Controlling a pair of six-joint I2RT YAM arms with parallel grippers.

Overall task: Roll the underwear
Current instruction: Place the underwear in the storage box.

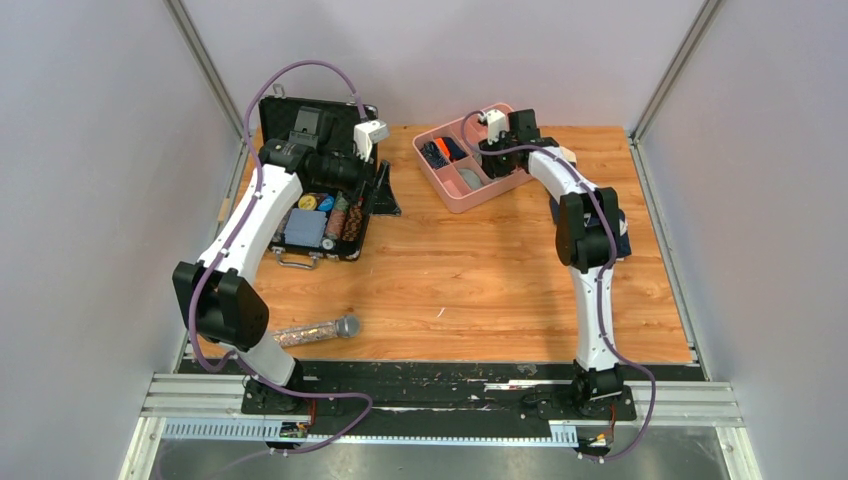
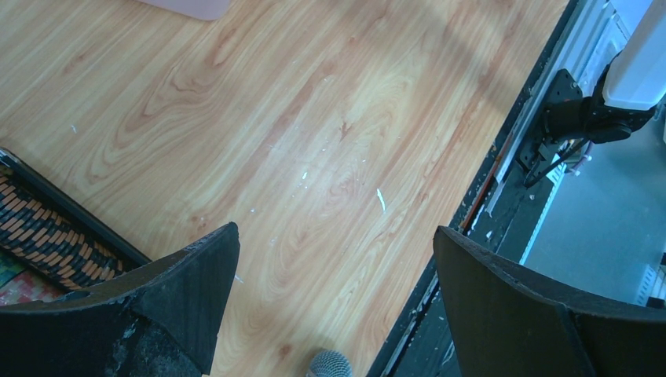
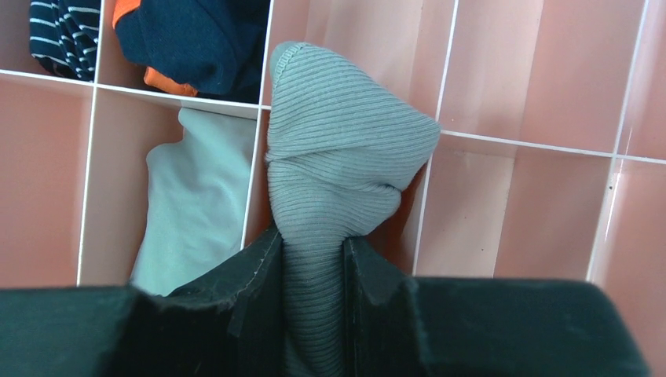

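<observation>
Right claw (image 3: 312,255) is pinched narrowly on the bunched underwear (image 3: 345,149), whose long axis runs toward 12 o'clock over the pink tray (image 3: 518,78) (across a divider). Left claw (image 2: 336,267) gapes wide, empty, well apart.

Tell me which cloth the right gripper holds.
The ribbed gray cloth, pinched in the right gripper; the smooth pale one and navy ones lie in tray cells.

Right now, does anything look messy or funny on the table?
Yes. A clear tube lies on its side near the table's front left edge. Also, the bunched gray underwear, pinched in the right gripper, is above a divider of the pink tray, not tucked into one compartment.
</observation>
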